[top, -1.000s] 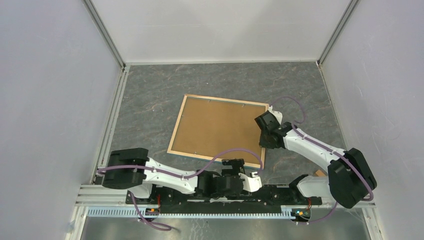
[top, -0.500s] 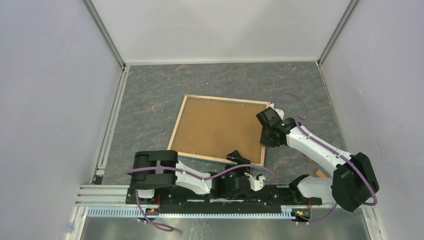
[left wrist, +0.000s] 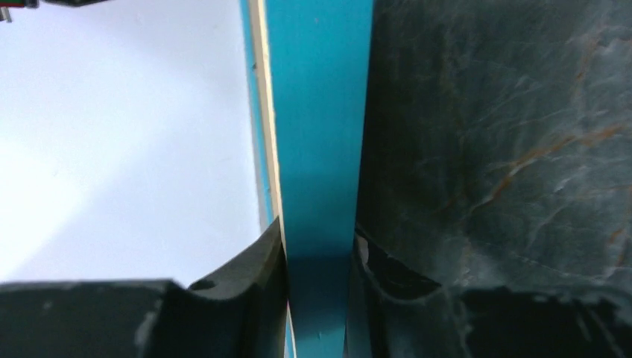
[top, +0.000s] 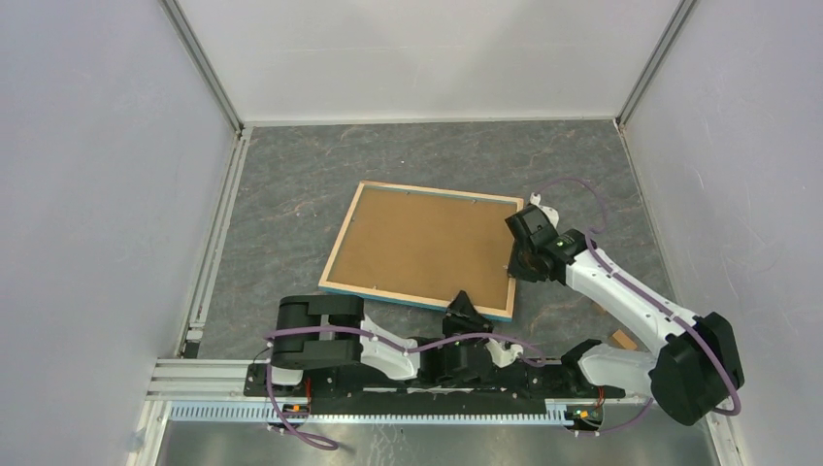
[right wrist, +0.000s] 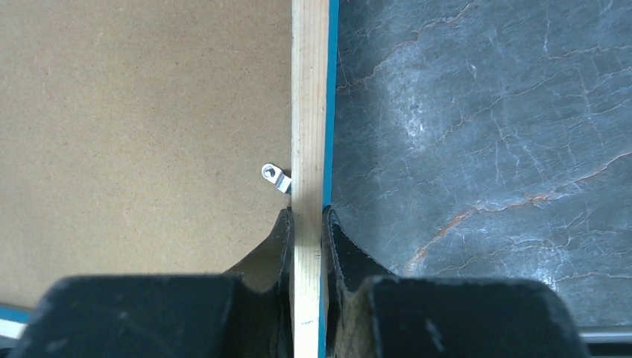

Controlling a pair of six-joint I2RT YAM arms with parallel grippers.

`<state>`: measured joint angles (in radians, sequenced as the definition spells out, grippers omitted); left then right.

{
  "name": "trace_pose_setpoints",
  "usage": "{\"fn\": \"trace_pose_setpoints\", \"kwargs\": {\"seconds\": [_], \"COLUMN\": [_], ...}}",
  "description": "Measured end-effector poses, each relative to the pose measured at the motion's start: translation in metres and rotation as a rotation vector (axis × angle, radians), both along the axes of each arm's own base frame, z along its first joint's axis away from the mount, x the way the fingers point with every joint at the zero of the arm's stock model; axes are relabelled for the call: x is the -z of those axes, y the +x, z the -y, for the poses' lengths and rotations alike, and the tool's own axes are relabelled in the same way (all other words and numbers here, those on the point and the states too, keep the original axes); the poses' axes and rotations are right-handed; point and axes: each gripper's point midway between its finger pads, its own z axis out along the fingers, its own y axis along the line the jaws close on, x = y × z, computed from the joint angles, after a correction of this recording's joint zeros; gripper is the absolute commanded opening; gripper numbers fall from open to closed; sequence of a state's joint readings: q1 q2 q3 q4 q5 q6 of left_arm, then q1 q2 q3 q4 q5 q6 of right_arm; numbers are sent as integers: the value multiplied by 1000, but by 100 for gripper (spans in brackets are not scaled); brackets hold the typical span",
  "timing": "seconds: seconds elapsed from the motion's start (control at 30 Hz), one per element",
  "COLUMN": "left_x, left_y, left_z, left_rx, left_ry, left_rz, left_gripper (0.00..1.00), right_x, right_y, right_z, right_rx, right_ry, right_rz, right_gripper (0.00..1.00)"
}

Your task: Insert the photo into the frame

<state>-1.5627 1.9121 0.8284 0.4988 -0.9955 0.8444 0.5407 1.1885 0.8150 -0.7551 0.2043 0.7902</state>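
Several metal tabs overlap the backing board inside the frame.

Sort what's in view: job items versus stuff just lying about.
Job: frame, back up; backing board in it; metal clips; left gripper on its near rim; right gripper clamped on its right rim. Photo not in view.
Lying about: small tan piece on the table by the right arm's base.
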Motion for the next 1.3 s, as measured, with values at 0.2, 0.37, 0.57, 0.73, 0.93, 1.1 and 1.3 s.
{"fn": "trace_pose_setpoints", "kwargs": {"seconds": [0.2, 0.37, 0.57, 0.73, 0.93, 1.1, 1.3], "left_x": [-22, -63, -156, -246, -325, -333, -253], "left_y": [4, 8, 12, 37, 105, 142, 160], "left_z": [1, -1, -4, -38, -143, -209, -263], "left_rx": [-4, -29, -57, -109, -259, -351, -551], "left_ry": [-9, -105, -311, -610, -1147, -1511, -1853], "left_rz": [44, 52, -17, -156, -309, -434, -688], "left_gripper": [2, 2, 2, 2, 2, 2, 2], "right_x": [-15, -79, -236, -312, -322, -287, -222], "right_y": [7, 34, 63, 48, 35, 46, 63], "right_z": [0, -6, 14, 45, 71, 67, 47], "right_rx": [-17, -127, -148, -77, -8, -33, -123], "right_ry": [2, 28, -12, -55, -118, -170, -201], "right_rz": [47, 250, 668, 872, 926, 859, 713], "right_gripper": [40, 90, 98, 98, 98, 98, 98]}}
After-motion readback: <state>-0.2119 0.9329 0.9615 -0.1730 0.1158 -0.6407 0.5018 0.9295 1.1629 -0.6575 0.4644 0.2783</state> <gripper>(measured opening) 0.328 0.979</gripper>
